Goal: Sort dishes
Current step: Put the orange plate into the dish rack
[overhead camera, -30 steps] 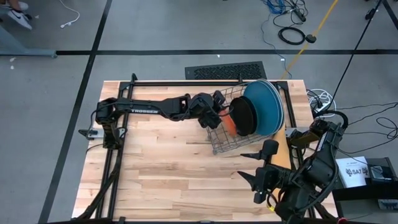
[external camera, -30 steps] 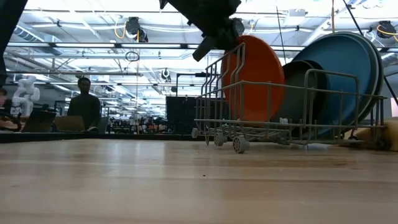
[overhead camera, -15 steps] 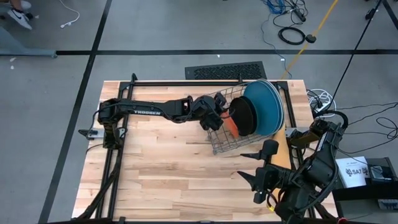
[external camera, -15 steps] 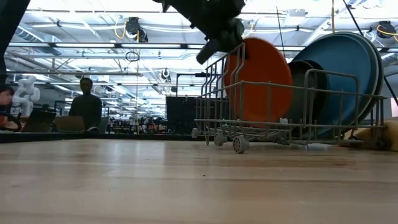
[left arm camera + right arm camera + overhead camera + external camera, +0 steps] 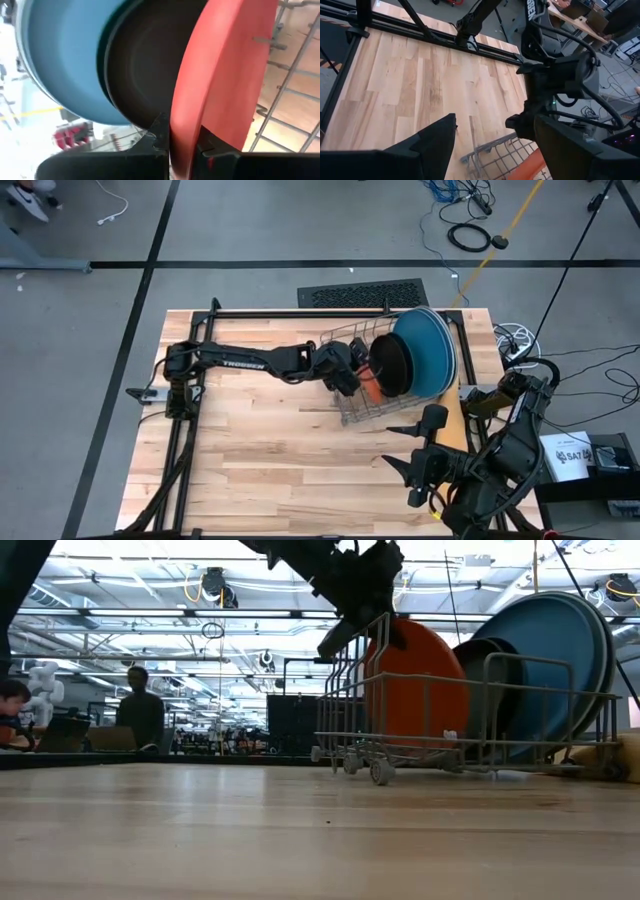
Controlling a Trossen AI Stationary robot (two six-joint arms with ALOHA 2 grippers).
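The orange plate [image 5: 418,685] stands on edge at the left end of the wire rack [image 5: 372,408], with my left gripper [image 5: 182,142] shut on it. My left arm reaches in from the table's left. Behind the orange plate lean a black plate [image 5: 390,363] and larger blue plates [image 5: 428,352], all upright in the rack. Whether the orange plate's lower rim rests on the rack floor, I cannot tell. My right gripper [image 5: 495,145] hangs open above the table's near right corner with nothing between its fingers. My left gripper pinches the orange plate's rim [image 5: 181,127] between its two fingers, one finger on each face. The fingers come from the table's left, slanting down, onto the upper part of the rim. The plate stands upright on edge, its lower half between the rack's wires [image 5: 400,730].
The rack stands at the table's far right, by the black frame rail [image 5: 300,313]. Bare wood [image 5: 260,450] spreads over the left and near parts of the table. People sit in the room beyond the far edge [image 5: 140,715].
My left gripper has sunk and gone a little toward the table's right, still shut on the orange plate. The plate has gone down with it, deeper between the rack's wires and closer to the black plate, still on edge.
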